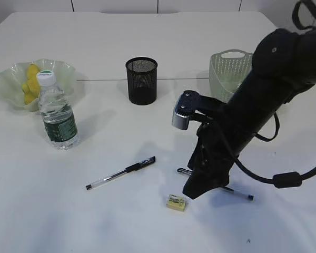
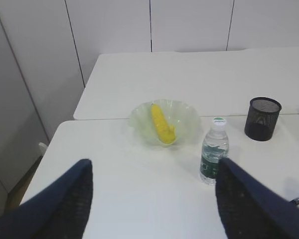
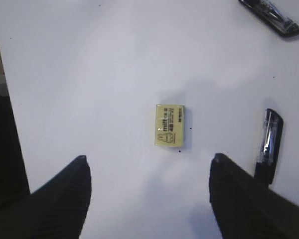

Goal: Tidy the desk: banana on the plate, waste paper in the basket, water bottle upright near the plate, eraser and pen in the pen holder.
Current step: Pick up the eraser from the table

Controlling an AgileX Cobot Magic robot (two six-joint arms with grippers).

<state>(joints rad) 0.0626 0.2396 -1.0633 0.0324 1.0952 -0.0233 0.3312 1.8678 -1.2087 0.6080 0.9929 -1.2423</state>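
The pale yellow eraser (image 1: 176, 202) (image 3: 170, 126) lies flat on the white desk (image 1: 110, 221). My right gripper (image 1: 195, 191) (image 3: 149, 158) hangs open just above the desk, with the eraser a little ahead of its tips. One pen (image 1: 121, 173) lies left of it, and a second pen (image 1: 237, 193) (image 3: 268, 144) lies partly under the right arm. My left gripper (image 2: 154, 161) is open and empty over bare desk. The banana (image 1: 30, 84) (image 2: 161, 123) lies on the plate (image 1: 10, 84) (image 2: 187, 117). Beside the plate the water bottle (image 1: 57, 113) (image 2: 214, 157) stands upright. The waste paper is out of view.
The black mesh pen holder (image 1: 141, 80) (image 2: 262, 118) stands at the back centre. The sage-green basket (image 1: 229, 71) stands to its right, partly behind my right arm. A seam crosses the desk behind them.
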